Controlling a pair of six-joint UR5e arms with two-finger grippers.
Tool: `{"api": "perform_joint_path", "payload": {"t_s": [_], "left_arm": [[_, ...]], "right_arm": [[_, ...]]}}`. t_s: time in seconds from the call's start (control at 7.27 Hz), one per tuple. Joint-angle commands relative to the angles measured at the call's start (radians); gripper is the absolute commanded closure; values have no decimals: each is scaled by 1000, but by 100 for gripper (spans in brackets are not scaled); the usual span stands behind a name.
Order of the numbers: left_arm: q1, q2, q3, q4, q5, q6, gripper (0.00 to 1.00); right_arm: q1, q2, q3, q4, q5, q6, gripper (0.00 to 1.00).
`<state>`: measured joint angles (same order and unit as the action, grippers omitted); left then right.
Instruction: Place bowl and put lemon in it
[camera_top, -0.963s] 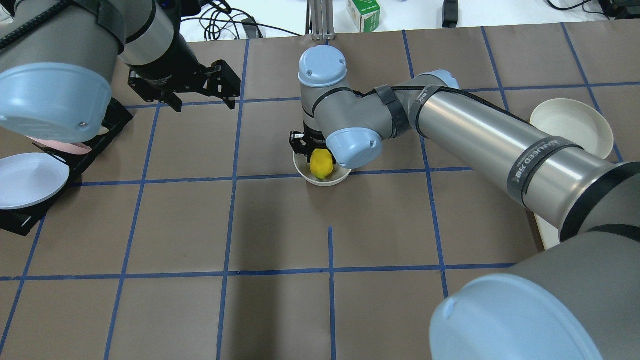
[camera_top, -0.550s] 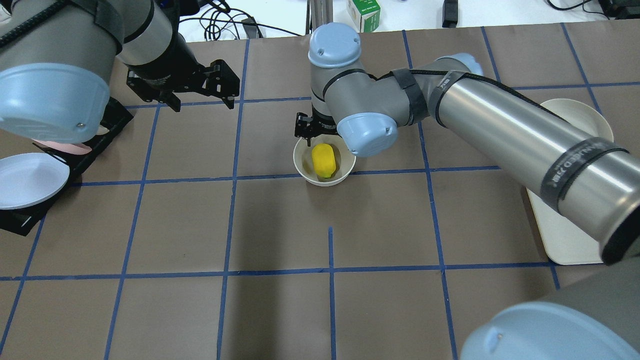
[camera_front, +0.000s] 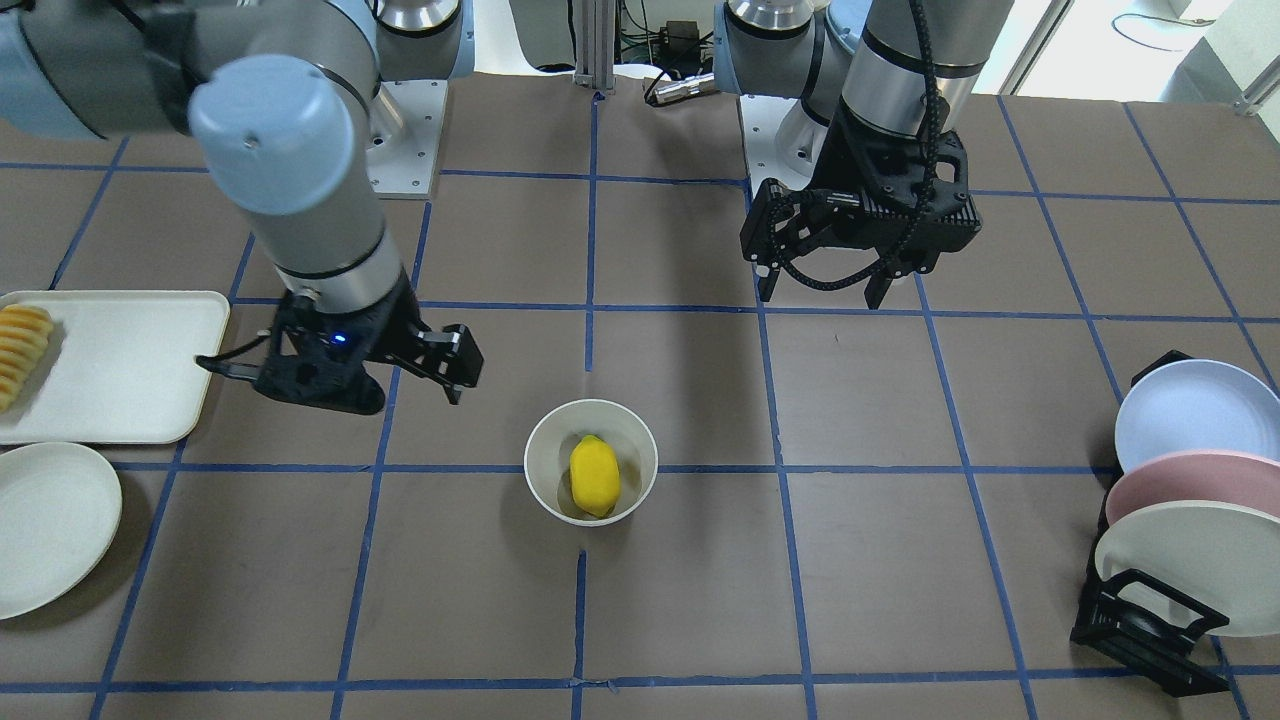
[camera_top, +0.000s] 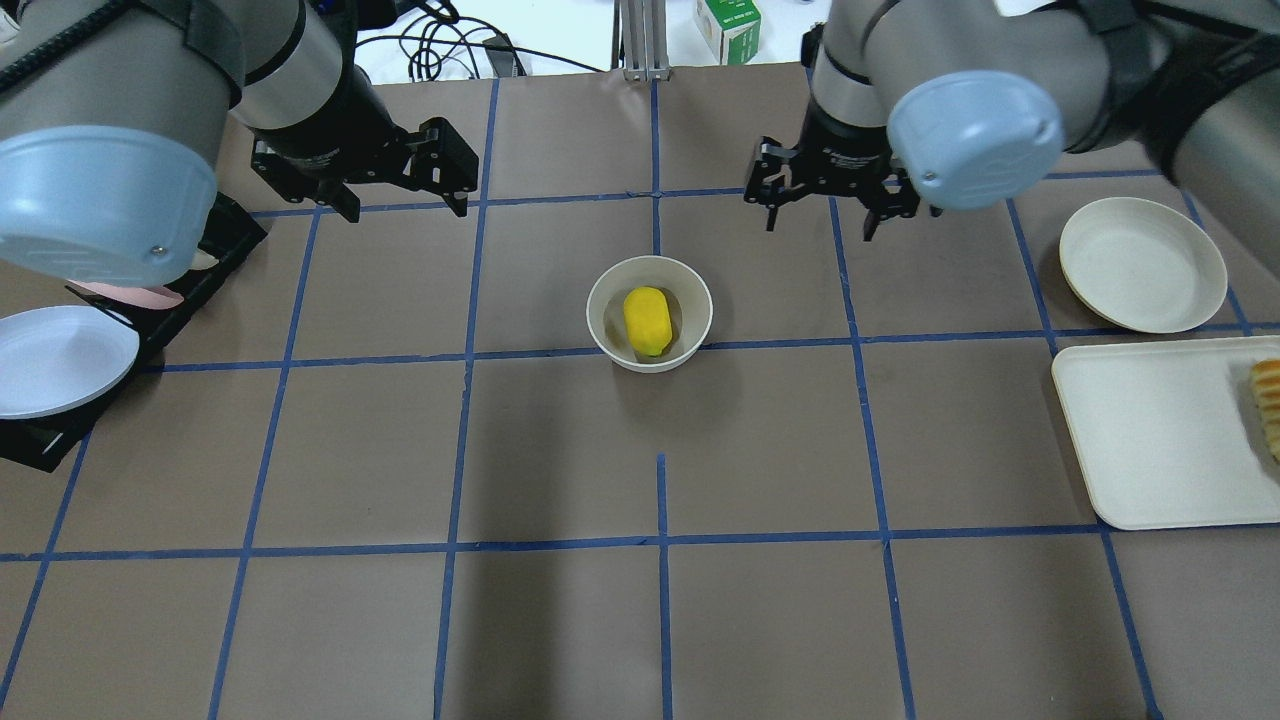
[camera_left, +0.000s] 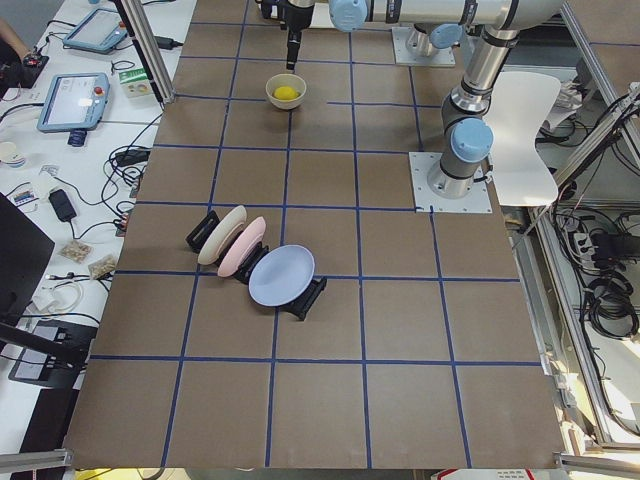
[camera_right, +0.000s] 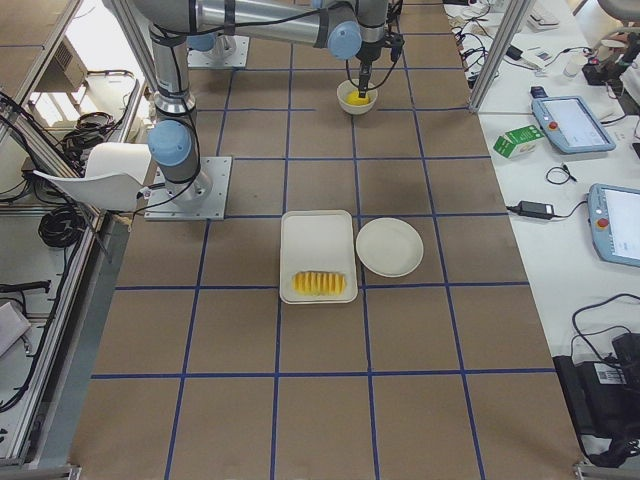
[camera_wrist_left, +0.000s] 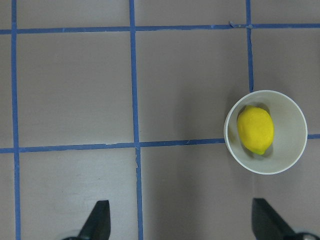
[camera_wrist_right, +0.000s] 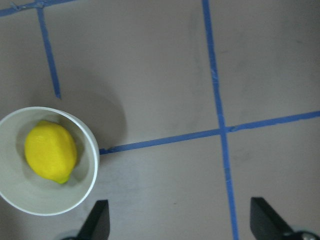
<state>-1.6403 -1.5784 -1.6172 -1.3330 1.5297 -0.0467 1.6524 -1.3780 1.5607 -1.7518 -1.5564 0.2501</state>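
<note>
The off-white bowl (camera_top: 600, 300) stands upright near the table's middle with the yellow lemon (camera_top: 648, 320) lying inside it. Both also show in the front view, bowl (camera_front: 535, 450) and lemon (camera_front: 594, 476), and in both wrist views, lemon (camera_wrist_left: 255, 130) and lemon (camera_wrist_right: 50, 151). My right gripper (camera_top: 822, 225) is open and empty, raised above the table, beyond the bowl and to its right. My left gripper (camera_top: 408, 205) is open and empty, raised beyond the bowl and to its left. Neither touches the bowl.
A shallow off-white plate (camera_top: 1143, 263) and a white tray (camera_top: 1150, 440) holding ridged pale-orange slices (camera_top: 1268, 400) lie at the right edge. A black rack (camera_front: 1140, 620) with plates stands at the robot's left. A green carton (camera_top: 728, 28) sits beyond the far edge.
My right gripper, which was down at the lemon in the bowl, has let go, risen and swung away to the far right. The lemon stays in the bowl. The left arm has hardly moved.
</note>
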Motion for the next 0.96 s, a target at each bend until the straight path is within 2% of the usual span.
{"api": "perform_joint_path", "payload": {"t_s": [0.0,0.28,0.83], "left_arm": [[0,3,0,-2,1,1,0],[0,3,0,0,1,1,0],[-1,12,0,-5,1,1,0]], "right_arm": [[-104,-110,2,165,-16,-165,0],[-106,-171,2,199,-5,-184,0],[-111,-170,6,192,1,-183,0]]}}
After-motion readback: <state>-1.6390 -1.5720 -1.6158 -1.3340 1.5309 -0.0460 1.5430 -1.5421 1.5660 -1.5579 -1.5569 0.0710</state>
